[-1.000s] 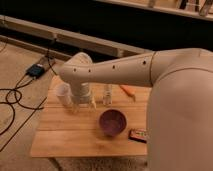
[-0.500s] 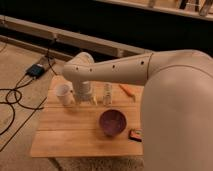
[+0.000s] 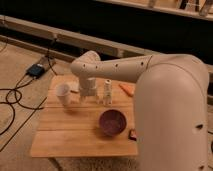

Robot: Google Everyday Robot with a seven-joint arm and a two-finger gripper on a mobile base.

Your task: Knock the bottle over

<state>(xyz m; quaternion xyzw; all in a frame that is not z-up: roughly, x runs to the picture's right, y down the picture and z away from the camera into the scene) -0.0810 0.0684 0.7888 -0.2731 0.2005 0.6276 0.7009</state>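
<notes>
The bottle [image 3: 107, 92] is slim and whitish with a white cap. It stands upright on the wooden table [image 3: 65, 132], towards the back and near the middle. My gripper [image 3: 88, 96] hangs down from the white arm, just left of the bottle, with a narrow gap between them. It sits between the bottle and the white cup [image 3: 63, 94]. It does not touch the bottle.
A purple bowl [image 3: 112, 122] sits in front of the bottle. An orange object [image 3: 127, 89] lies behind and to the right of the bottle. A small dark object [image 3: 133, 134] lies near the table's front right. Cables and a box [image 3: 36, 70] lie on the floor at the left.
My gripper has moved a little to the right, away from the cup and closer to the bottle. The bottle still stands upright.
</notes>
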